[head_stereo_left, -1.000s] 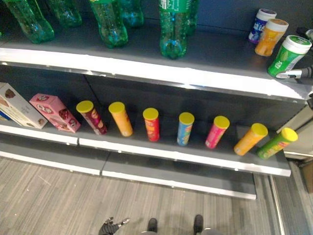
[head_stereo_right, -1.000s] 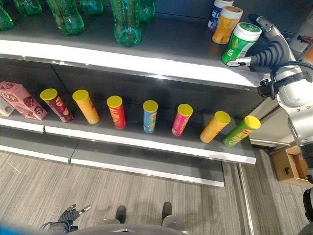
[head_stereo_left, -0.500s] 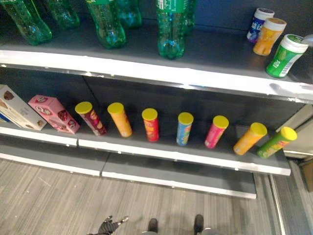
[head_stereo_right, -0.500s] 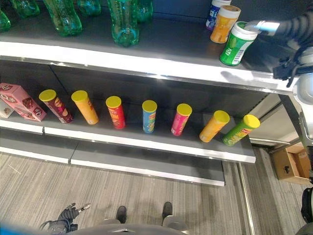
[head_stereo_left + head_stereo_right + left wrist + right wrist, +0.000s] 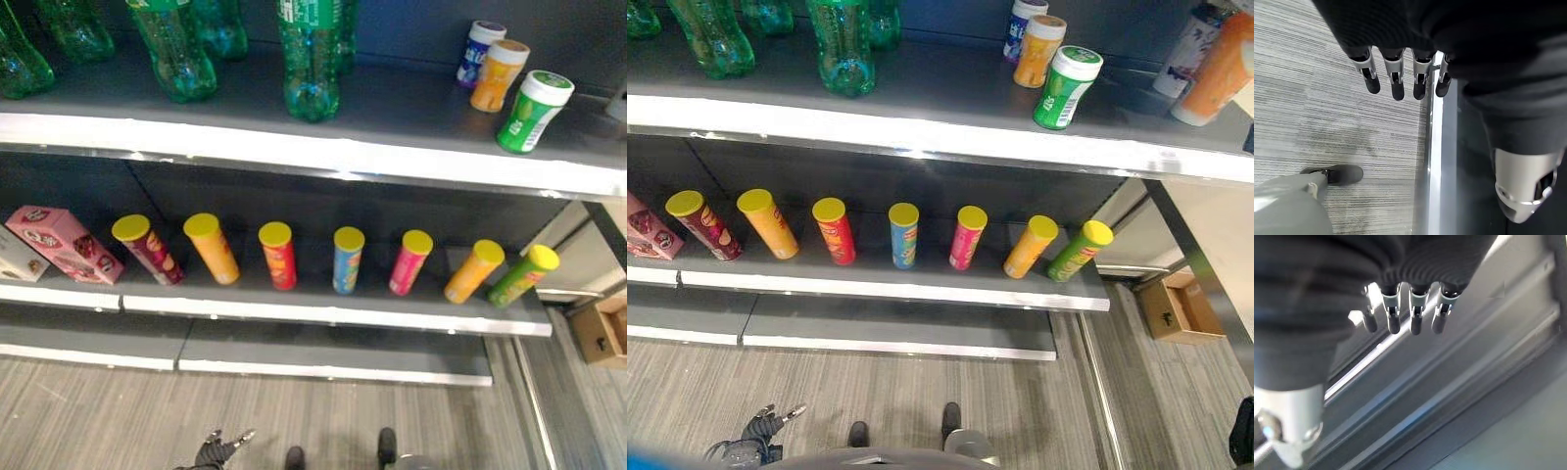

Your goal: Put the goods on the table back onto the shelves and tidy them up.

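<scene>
Right hand (image 5: 1410, 316) open and empty, left hand (image 5: 1400, 73) too; the green jar (image 5: 534, 110) stands upright.

We see the upper shelf (image 5: 392, 162) carrying green bottles (image 5: 312, 59) and tubs (image 5: 534, 110) near its right end; lower shelf (image 5: 333, 315) carries seven yellow-lidded tubes (image 5: 347, 259), pink box (image 5: 64, 243) at left.
</scene>
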You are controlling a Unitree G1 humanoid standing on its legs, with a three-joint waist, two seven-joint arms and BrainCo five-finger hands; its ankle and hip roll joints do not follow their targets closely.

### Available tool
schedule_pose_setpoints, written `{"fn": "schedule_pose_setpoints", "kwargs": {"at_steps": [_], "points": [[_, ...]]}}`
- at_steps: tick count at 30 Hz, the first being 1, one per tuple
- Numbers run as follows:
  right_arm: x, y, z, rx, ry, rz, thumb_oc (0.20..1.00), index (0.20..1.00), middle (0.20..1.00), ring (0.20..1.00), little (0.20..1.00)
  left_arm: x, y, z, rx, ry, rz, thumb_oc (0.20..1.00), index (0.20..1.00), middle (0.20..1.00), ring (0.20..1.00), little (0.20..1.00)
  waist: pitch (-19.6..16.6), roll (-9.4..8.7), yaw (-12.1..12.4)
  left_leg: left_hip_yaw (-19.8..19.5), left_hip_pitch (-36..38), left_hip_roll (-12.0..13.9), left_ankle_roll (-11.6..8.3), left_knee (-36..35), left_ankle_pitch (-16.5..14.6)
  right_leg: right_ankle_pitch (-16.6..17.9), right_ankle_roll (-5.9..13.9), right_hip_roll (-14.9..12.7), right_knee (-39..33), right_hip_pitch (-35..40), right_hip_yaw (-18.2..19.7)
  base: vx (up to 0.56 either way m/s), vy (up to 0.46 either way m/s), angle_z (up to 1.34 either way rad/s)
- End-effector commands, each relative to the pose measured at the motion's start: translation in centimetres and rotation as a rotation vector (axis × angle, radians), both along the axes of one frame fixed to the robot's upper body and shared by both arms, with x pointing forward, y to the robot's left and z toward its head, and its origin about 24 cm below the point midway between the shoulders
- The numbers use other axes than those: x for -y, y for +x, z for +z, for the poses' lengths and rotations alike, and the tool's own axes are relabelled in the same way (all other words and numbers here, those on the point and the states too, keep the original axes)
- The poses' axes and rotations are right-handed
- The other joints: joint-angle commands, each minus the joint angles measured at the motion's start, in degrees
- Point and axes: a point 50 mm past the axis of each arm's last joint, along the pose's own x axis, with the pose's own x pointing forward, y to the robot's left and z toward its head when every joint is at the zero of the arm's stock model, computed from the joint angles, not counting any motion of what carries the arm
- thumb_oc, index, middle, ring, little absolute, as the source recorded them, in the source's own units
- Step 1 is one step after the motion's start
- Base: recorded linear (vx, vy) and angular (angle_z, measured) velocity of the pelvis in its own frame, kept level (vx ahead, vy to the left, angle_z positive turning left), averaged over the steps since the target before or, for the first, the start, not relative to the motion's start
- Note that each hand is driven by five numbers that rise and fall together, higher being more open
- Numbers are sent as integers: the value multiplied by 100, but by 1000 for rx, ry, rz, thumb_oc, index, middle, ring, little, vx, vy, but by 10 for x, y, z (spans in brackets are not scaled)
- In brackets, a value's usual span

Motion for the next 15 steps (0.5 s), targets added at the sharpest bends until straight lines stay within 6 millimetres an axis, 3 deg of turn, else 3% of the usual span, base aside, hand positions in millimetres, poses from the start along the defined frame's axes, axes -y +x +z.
{"fn": "schedule_pose_setpoints", "kwargs": {"at_steps": [1, 5, 9, 10, 11, 15], "points": [[6, -9, 7, 95, 32, -57, 1000, 1000, 1000, 1000, 1000, -19, 14, 9, 23, 70, 20, 1000, 1000, 1000, 1000, 1000, -35, -17, 69, 713, 325, 205, -87, 287, -807, -760, 582, -364, 367, 247, 42, 12, 61, -36], [19, -5, -13, 5, 70, -117, 1000, 1000, 1000, 1000, 1000, -17, 18, 10, 38, 71, 12, 1000, 1000, 1000, 1000, 1000, -8, -43, -90, 953, 378, 169, -28, 325, -829, -618, 639, -386, 389, 104, 299, -8, 68, -43], [36, 8, -53, -266, 150, -57, 1000, 1000, 1000, 1000, 1000, -18, 27, 14, 67, 71, -11, 1000, 1000, 1000, 1000, 1000, 24, -76, -280, 1243, 487, 121, 43, 335, -928, -497, 726, -383, 409, -44, 656, -26, 83, -57], [36, 8, -53, -266, 150, -57, 1000, 1000, 1000, 1000, 1000, -18, 27, 14, 67, 71, -11, 1000, 1000, 1000, 1000, 1000, 24, -76, -273, 1248, 488, 121, 43, 334, -928, -497, 726, -382, 410, -46, 661, -26, 67, -43], [39, 13, -79, -414, 207, 23, 1000, 1000, 1000, 1000, 1000, -18, 35, 17, 90, 72, -29, 1000, 1000, 1000, 1000, 1000, 55, -87, -386, 1314, 503, 100, 65, 331, -933, -453, 758, -385, 434, -105, 752, -42, 62, -35], [38, 16, -133, -626, 389, 241, 1000, 1000, 1000, 1000, 1000, -18, 46, 23, 135, 70, -62, 1000, 1000, 1000, 1000, 1000, 143, -89, -480, 1373, 468, 37, 100, 309, -912, -387, 811, -443, 491, -236, 855, -56, 65, -24]]}}
